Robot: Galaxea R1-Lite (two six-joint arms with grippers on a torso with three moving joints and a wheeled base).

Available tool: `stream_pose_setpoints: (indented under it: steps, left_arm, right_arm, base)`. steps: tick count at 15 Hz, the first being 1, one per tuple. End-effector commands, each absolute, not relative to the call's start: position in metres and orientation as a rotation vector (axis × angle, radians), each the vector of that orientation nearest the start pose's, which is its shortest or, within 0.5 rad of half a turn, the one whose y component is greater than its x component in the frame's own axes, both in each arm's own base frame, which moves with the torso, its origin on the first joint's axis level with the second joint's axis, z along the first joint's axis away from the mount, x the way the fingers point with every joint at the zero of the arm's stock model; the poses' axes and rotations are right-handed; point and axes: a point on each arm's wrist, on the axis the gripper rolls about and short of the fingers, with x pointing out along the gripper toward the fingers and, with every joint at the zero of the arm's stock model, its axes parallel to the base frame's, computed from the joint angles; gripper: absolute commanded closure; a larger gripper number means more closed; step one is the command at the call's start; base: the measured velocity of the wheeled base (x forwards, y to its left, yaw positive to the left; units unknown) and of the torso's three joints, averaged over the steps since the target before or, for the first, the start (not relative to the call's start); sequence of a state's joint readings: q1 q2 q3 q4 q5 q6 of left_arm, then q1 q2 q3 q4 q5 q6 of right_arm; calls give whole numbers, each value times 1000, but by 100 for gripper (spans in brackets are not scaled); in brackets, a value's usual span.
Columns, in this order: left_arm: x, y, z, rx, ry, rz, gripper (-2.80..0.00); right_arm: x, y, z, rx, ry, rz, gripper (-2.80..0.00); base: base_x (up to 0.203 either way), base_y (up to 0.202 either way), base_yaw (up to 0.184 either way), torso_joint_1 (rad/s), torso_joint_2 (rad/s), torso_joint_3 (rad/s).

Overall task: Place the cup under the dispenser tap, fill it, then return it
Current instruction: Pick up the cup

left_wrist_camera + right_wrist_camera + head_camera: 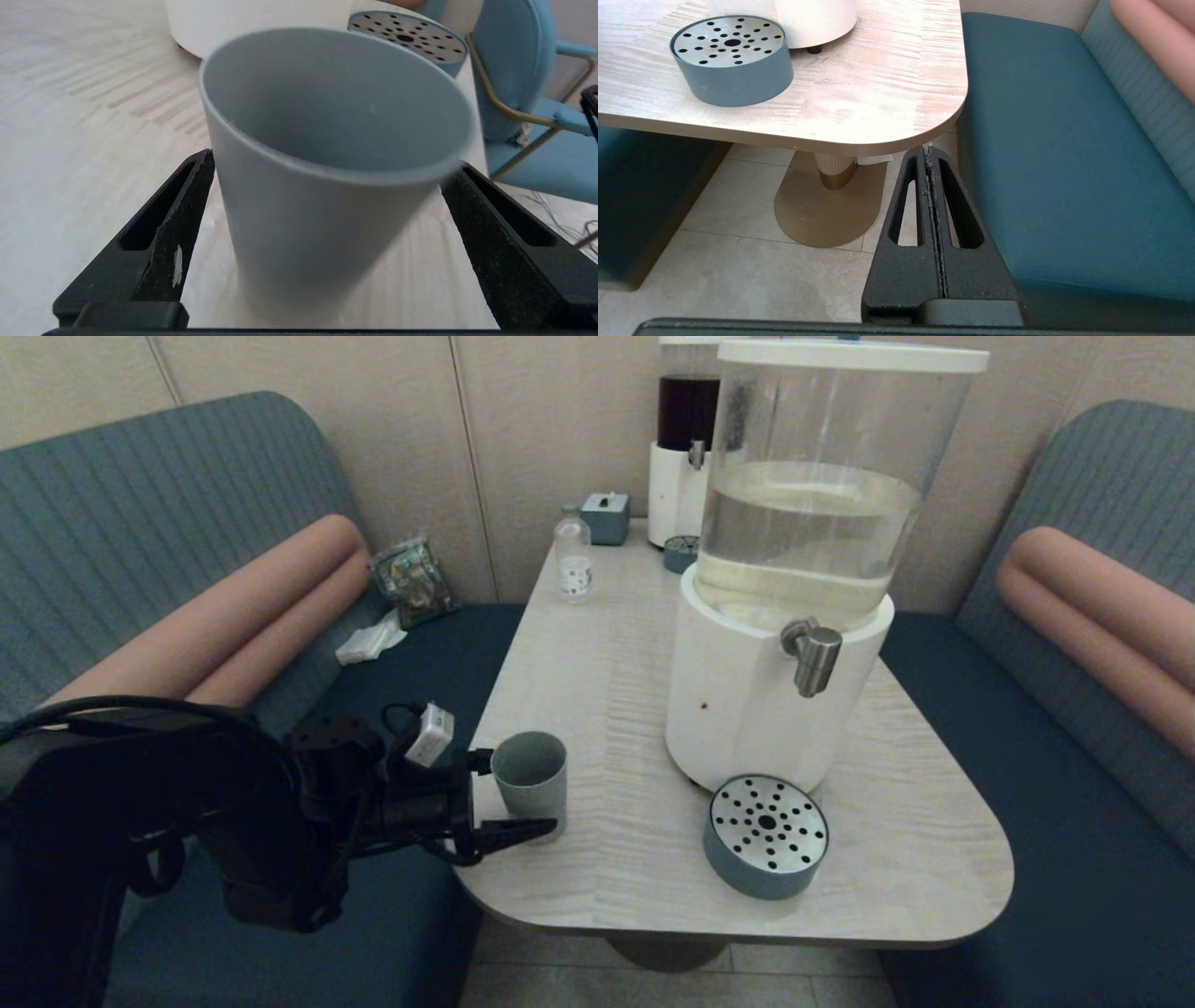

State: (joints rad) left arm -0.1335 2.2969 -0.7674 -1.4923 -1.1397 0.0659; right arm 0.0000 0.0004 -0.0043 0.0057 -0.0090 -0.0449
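Reaching in from the lower left of the head view, the left gripper (523,803) straddles the cup (530,778), jaws spread on either side of its wall, not clearly gripping. It stands upright near the counter (607,644) edge, well apart from the dispenser tap (814,656). Empty, it looks light, rigid and smooth; mid-height seems safest. The right gripper (930,154) hangs below the counter, jaws pressed together.

From the head camera the cup (529,775) hides the left gripper's (519,803) far finger, the big dispenser (784,588) covers the right part of the dark-liquid dispenser (684,448) at upper centre, and the small bottle's (573,563) label is unreadable.
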Motion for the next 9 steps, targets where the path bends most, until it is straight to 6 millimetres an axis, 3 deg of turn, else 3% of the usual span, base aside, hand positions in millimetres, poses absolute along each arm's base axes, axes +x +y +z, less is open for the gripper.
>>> stream_pose_setpoints:
  steps: [1,5,6,9]
  left_arm:
    - [369,-73,50,44,-22,-1277,-280]
    - [372,-85,47,38,-20,-1252,-280]
    - [371,-87,47,36,-22,-1250,0]
    - [369,-93,52,29,-29,-1258,0]
  right_arm:
    - [-23,0,76,-46,-3,-11,0]
    - [-23,0,76,-46,-3,-9,0]
    - [-23,0,76,-46,-1,-9,0]
    - [-23,0,76,-44,-4,-10,0]
  base:
    - [0,0,0,0,0,0]
    - [0,0,0,0,0,0]
    - [0,0,0,0,0,0]
    - [0,0,0,0,0,0]
